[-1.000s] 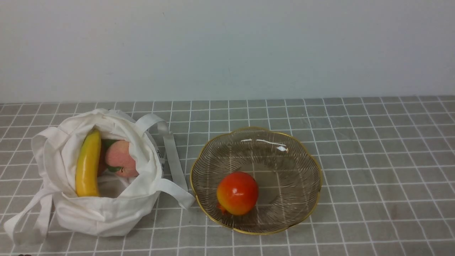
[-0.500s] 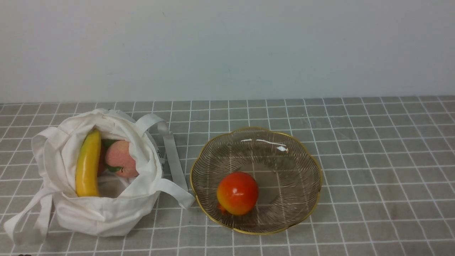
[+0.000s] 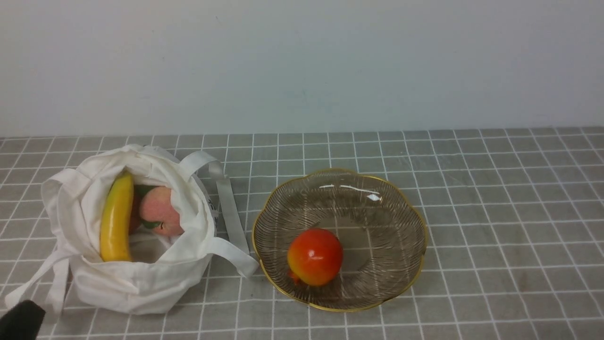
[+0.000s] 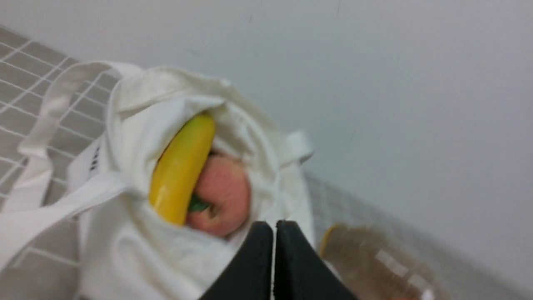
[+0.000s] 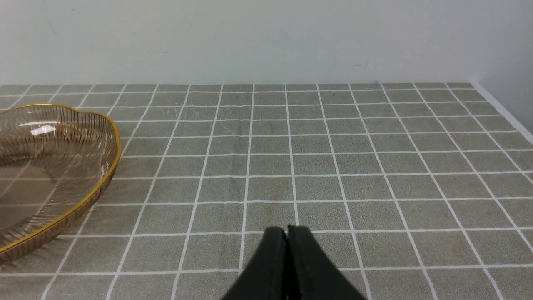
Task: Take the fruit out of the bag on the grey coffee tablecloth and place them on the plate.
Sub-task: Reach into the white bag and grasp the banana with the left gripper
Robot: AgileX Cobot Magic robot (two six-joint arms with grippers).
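Observation:
The white bag [image 3: 122,278] lies open at the left on the grey tablecloth [image 3: 495,212]. In it are a yellow banana [image 3: 116,218] and a pink peach [image 3: 159,210]; the dark red apple is barely visible behind them. The red-orange pomegranate [image 3: 314,256] sits in the glass plate [image 3: 401,208]. My left gripper [image 4: 274,227] is shut and empty, near the bag's near side; its tip shows at the front view's lower left corner [image 3: 21,321]. The banana [image 4: 182,171] and peach [image 4: 222,196] show in the left wrist view. My right gripper [image 5: 287,231] is shut and empty over bare cloth, right of the plate [image 5: 100,125].
A pale wall stands behind the table. The bag's strap handles [image 3: 230,203] lie on the cloth between bag and plate, and another strap [image 3: 35,283] trails at the front left. The cloth's right edge [image 5: 504,112] shows in the right wrist view.
My left gripper has come into the front view at the lower left corner, toward the bag. The fruit, bag and plate have not moved.

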